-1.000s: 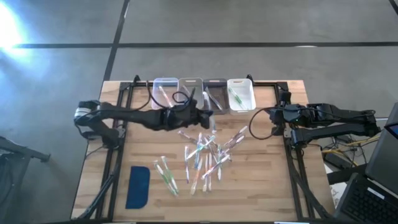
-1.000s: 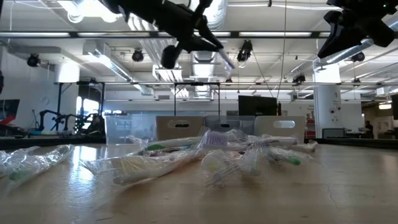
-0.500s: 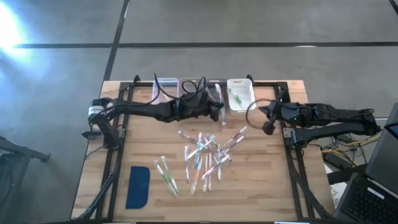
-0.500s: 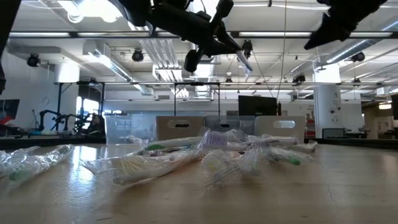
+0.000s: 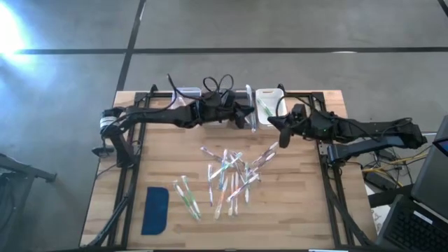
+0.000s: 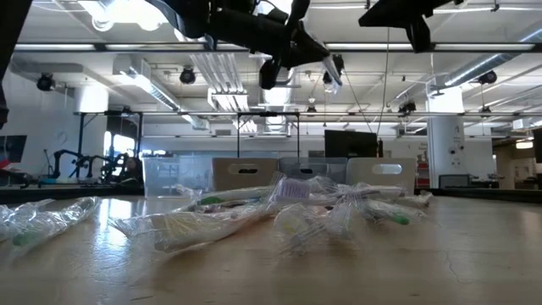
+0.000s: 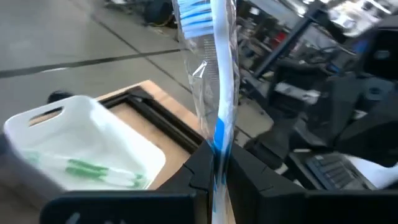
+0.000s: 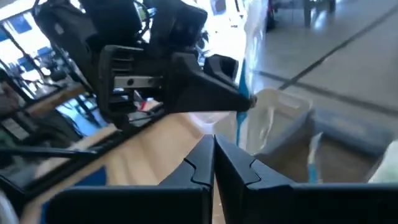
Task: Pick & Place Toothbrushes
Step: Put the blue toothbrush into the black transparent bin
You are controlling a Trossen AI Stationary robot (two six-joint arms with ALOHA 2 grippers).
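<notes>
I've got the bench [image 5: 308, 210] in full on the high view. Going L to R: dark-blue pad [image 5: 155, 209] lies near the front-left corner, w/ bare wood around it and along the left edge. Just right of it, a small cluster of toothbrushes w/ green accents [image 5: 187, 196]. Mid-bench is the main pile of toothbrushes [image 5: 231, 175], wrapped in clear film, crossing each other, some touching; plenty of free wood in front of the pile and to its right up to the bench edge.

Along the far edge sits the row of bins [image 5: 269, 106]; left ones mostly hidden under the left arm. The white bin [image 7: 87, 143] on the right end holds green-accent brushes lying flat.

Left gripper [image 5: 246, 116] is up in the air over the bin row, fingers clamped on a wrapped blue toothbrush [image 7: 217, 87], which stands up past the fingers, bristle head at the far end. In the low view it's well above the pile, nothing under it touching.

Right gripper [image 5: 281, 133] hangs just beside the white bin's right-front side, near the left gripper, fingers pressed together w/ nothing between them. The two grippers are near each other but apart. Cables loop above the left arm. Right of the bench: cables and a laptop [image 5: 406, 224].
</notes>
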